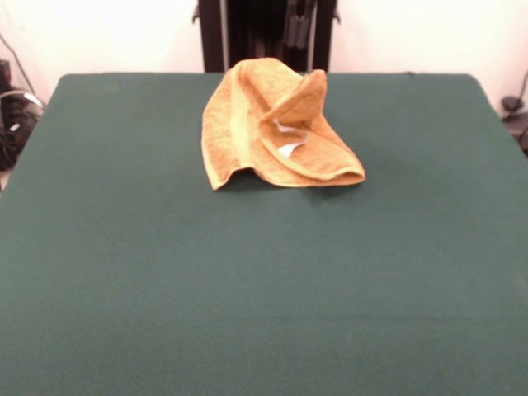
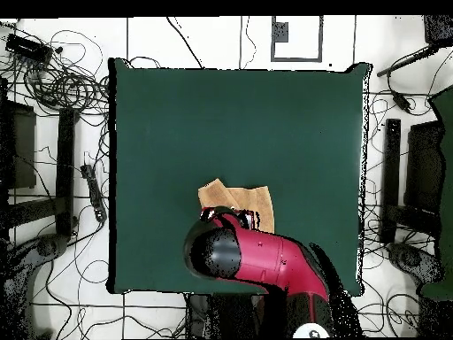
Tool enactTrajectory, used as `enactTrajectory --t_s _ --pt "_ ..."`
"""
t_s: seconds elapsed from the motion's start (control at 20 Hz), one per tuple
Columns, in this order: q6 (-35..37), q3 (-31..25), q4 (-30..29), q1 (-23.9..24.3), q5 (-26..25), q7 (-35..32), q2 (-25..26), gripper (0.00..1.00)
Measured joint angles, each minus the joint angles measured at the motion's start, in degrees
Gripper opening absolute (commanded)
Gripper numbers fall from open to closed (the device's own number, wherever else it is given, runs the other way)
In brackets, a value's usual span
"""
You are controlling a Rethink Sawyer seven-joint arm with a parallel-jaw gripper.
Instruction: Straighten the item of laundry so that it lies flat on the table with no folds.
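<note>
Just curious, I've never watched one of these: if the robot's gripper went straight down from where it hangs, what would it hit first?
Probably the crumpled towel. Seen from overhead, the arm hangs over the towel's near part, hiding the gripper itself, so its exact height is unclear.

Orange towel [image 1: 276,132] crumpled, folded over, white tag showing; green table [image 1: 247,289], far-centre.

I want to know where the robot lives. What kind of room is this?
Probably a robot lab. A red robot arm reaches over a green table holding only a crumpled orange towel, and tangled cables cover the floor around it.
</note>
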State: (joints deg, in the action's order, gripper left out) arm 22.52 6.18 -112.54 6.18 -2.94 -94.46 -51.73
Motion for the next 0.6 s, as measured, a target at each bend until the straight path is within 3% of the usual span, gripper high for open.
enactTrajectory --t_s 0.6 --pt "0.0 -0.1 0.0 0.5 0.0 0.0 0.0 0.0"
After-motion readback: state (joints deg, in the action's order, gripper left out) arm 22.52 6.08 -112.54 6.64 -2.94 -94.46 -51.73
